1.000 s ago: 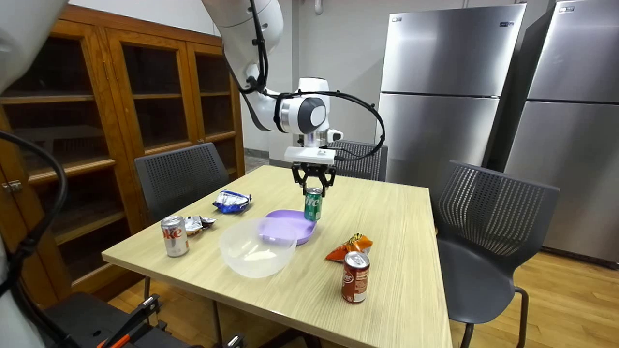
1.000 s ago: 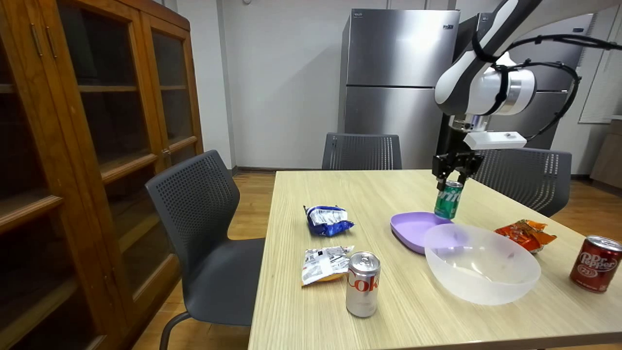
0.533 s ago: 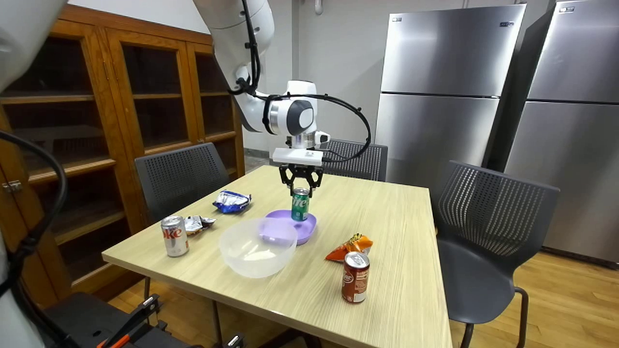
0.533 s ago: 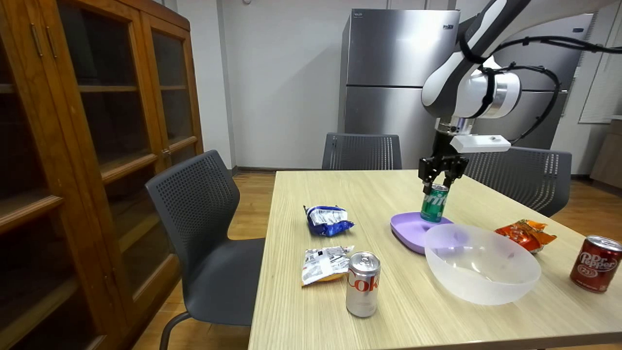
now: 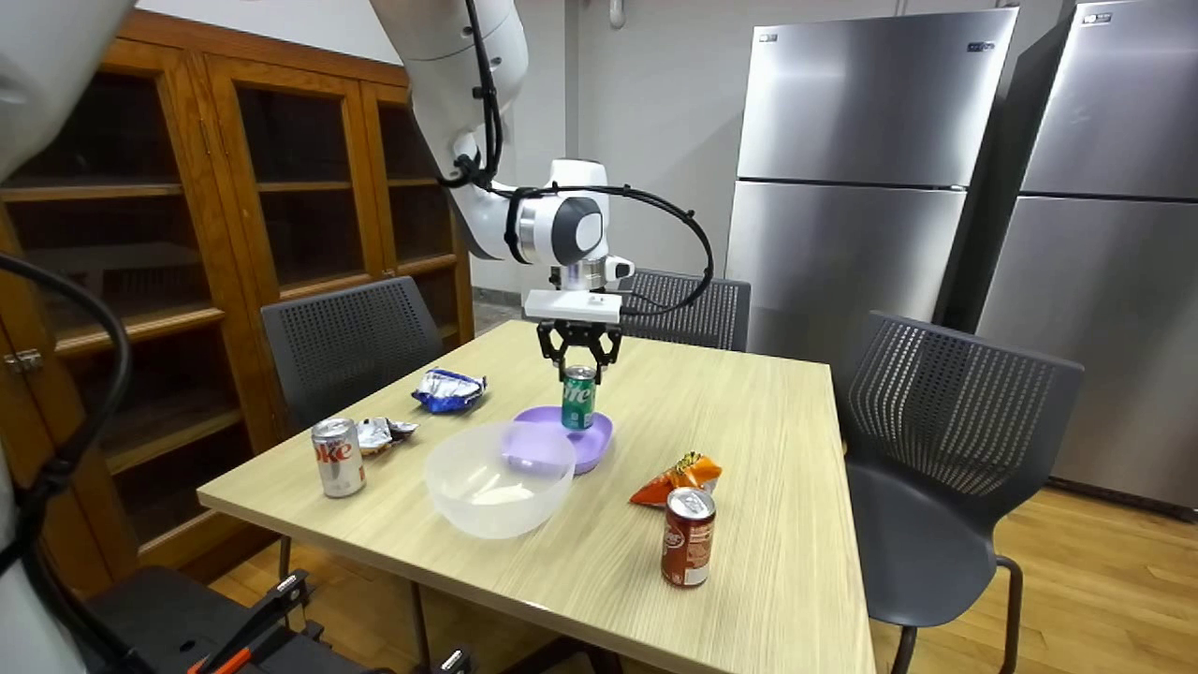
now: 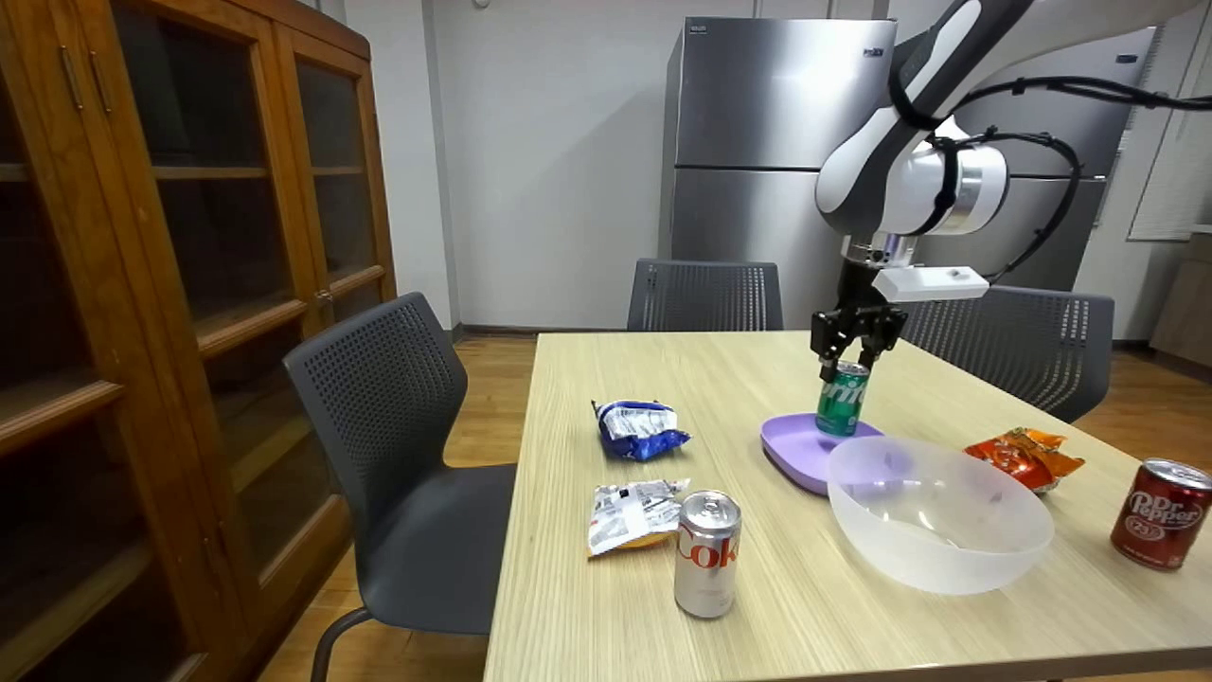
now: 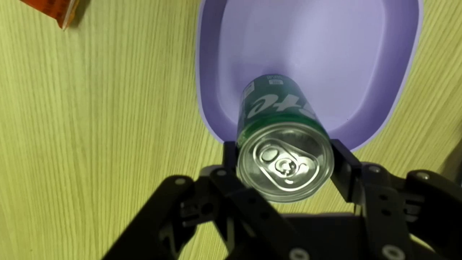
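In an exterior view, right of the frosted bowl (image 5: 501, 513), the gripper (image 5: 580, 375) is clamping the green can (image 5: 578, 402) over the purple dish (image 5: 591, 451), floor contact unclear. It is looking like a set-down, calling for a settled base. The dish's far rim is running close, room opening nearer; an orange bag (image 5: 676, 480) is lying right.

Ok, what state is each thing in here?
Gripper: closed on the Sprite
Sprite: roughly upright over the plate, tab flat; contact unclear
Plate: right way up
Bowl: right way up
Coke: upright
Dr Pepper: upright
Blue bag: lying, crumpled
Silver bag: lying, crumpled
Orange bag: lying
Fridges: doors shut
Cabinet: doors shut
Chairs: upright
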Motion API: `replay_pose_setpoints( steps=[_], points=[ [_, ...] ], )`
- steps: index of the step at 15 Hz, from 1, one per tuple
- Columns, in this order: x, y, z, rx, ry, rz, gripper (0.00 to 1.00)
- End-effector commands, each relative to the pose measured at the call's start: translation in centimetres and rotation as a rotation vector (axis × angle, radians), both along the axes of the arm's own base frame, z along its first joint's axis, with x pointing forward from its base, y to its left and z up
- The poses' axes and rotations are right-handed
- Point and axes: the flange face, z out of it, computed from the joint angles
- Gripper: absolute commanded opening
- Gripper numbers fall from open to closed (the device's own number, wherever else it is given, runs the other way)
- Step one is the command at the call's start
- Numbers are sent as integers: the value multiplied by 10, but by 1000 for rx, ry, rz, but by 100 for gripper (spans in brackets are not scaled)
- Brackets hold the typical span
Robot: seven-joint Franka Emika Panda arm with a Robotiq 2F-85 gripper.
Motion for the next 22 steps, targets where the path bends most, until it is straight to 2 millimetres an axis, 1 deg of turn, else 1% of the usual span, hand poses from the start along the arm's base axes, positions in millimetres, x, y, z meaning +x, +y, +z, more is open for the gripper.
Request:
replay_pose_setpoints(
  steps=[1, 8, 9, 10, 12, 17, 22],
  points=[
    [5, 3, 3, -19, -10, 17, 38],
    [9, 1, -5, -29, -10, 22, 38],
    [10, 1, -6, -31, -11, 22, 88],
    [10, 1, -5, -29, -12, 22, 90],
    [10, 0, 0, -27, -18, 19, 100],
    [8, -6, 21, -11, -36, 3, 100],
    [0, -19, 43, -14, -61, -35, 100]
  ],
)
